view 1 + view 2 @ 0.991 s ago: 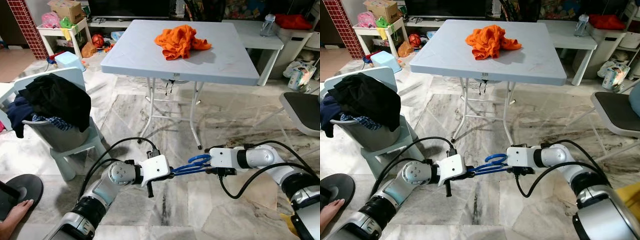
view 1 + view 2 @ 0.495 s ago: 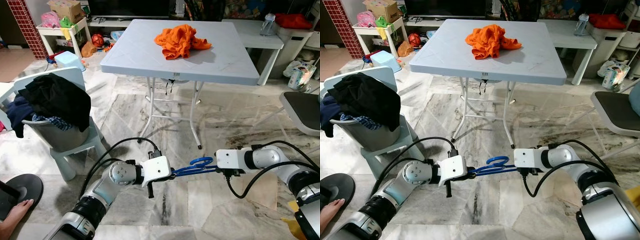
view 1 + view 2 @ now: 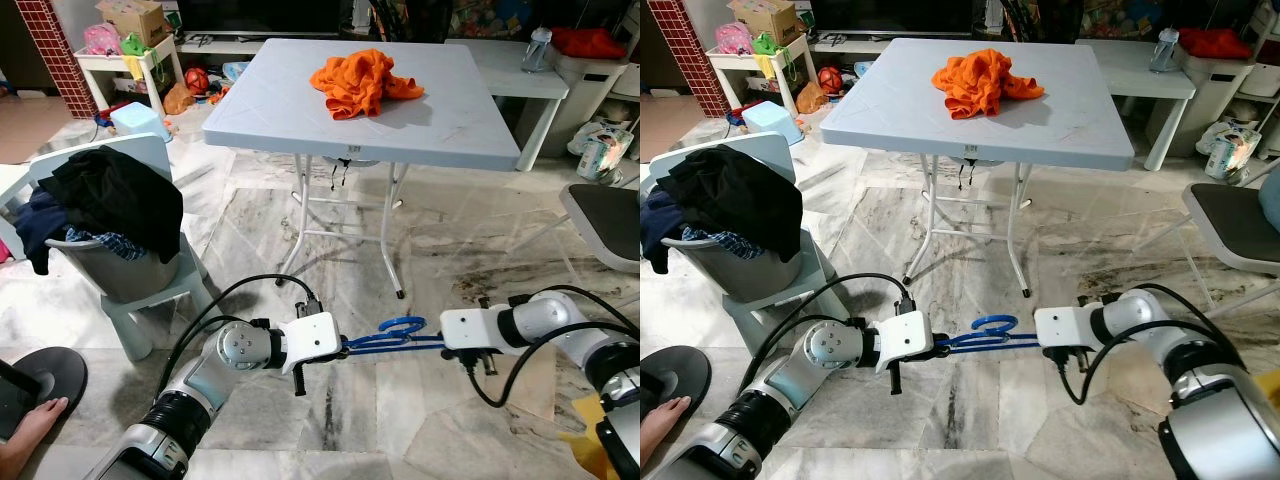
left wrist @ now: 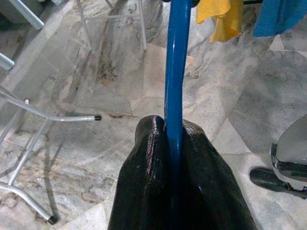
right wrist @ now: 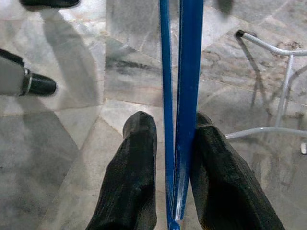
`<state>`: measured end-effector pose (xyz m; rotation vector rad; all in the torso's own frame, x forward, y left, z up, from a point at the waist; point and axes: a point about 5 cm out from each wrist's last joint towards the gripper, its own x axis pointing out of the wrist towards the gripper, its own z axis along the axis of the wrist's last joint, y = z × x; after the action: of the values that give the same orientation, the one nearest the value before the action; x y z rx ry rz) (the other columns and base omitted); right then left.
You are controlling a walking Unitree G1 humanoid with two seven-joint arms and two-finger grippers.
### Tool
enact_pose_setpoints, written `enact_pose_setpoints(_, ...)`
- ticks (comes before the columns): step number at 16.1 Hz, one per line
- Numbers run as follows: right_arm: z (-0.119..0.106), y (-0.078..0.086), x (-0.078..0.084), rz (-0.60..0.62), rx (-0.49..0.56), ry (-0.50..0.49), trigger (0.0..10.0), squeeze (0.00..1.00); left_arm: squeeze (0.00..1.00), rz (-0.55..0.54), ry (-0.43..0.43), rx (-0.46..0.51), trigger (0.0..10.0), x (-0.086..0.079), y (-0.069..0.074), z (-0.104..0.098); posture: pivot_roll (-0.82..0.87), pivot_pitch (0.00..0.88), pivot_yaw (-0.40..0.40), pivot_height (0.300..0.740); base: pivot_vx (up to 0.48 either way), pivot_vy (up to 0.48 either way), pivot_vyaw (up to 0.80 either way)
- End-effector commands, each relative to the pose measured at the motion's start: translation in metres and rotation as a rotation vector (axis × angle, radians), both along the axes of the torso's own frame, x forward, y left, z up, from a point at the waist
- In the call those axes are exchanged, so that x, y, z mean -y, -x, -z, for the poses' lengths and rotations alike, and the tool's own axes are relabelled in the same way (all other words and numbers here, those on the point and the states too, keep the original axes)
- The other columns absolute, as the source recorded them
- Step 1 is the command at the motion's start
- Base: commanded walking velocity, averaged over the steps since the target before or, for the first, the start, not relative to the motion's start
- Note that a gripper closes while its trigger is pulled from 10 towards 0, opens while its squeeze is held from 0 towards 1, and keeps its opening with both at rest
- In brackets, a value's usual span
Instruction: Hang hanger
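A blue hanger [image 3: 395, 334] is held level, high over the marble floor, between my two arms. My left gripper [image 3: 345, 347] is shut on one end of it; in the left wrist view the blue bar [image 4: 175, 72] runs out from between the pressed fingertips [image 4: 153, 143]. My right gripper [image 3: 438, 342] is at the other end, open. In the right wrist view its fingers [image 5: 136, 148] straddle the hanger's bars [image 5: 189, 72] near their tip. One finger lies against the bars and the other stands a little apart.
A grey folding table [image 3: 450, 130] with an orange cloth [image 3: 362, 82] stands ahead, its metal legs [image 3: 392, 250] just beyond the hanger. A basket of dark clothes [image 3: 110, 205] sits on a chair to the left. A person's foot [image 3: 30, 425] is at lower left, a seat [image 3: 605, 220] at right.
My right gripper has drawn back to the right along the hanger, from near the hook to the bar's end. The left gripper and hanger have stayed put.
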<state>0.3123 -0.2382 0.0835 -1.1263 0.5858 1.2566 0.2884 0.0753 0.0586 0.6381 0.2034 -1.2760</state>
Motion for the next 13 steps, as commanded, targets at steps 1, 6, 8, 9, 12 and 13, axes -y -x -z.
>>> enact_pose_setpoints(1,-0.0101,-0.0035,0.0059,-0.001,0.006,0.011,0.0,0.0,0.0,0.015,-0.013,0.021,10.0,0.0,-0.0022,-0.0033,-0.1,0.0,-0.011,0.74,0.0,0.0,0.0)
enact_pose_setpoints(6,-0.0118,-0.0043,0.0046,-0.001,0.0,-0.003,0.0,0.0,0.0,0.013,-0.007,0.019,10.0,0.0024,-0.0007,-0.002,-0.1,0.0,-0.014,0.74,0.0,0.0,0.0)
enact_pose_setpoints(8,-0.0086,-0.0027,0.003,0.001,-0.005,-0.015,0.0,0.0,0.0,0.008,-0.004,0.013,10.0,0.0019,-0.0004,-0.0012,-0.1,0.0,-0.013,0.74,0.0,0.0,0.0)
enact_pose_setpoints(9,-0.008,-0.0025,0.0027,0.008,-0.006,-0.024,0.0,0.0,1.0,-0.018,0.018,-0.008,10.0,0.0011,-0.0018,-0.0015,-0.1,0.0,-0.015,0.74,0.0,0.0,0.0)
enact_pose_setpoints(12,-0.0074,-0.0052,0.0039,0.047,0.032,-0.018,0.0,0.0,1.0,-0.047,0.087,-0.062,10.0,0.0021,-0.0002,-0.0036,-0.1,0.0,-0.018,0.74,0.0,0.0,0.0)
enact_pose_setpoints(13,-0.0073,-0.006,0.0036,0.058,0.037,-0.023,0.0,0.0,1.0,-0.053,0.09,-0.034,10.0,0.0025,-0.0008,-0.0051,-0.1,0.0,-0.018,0.74,0.0,0.0,0.0)
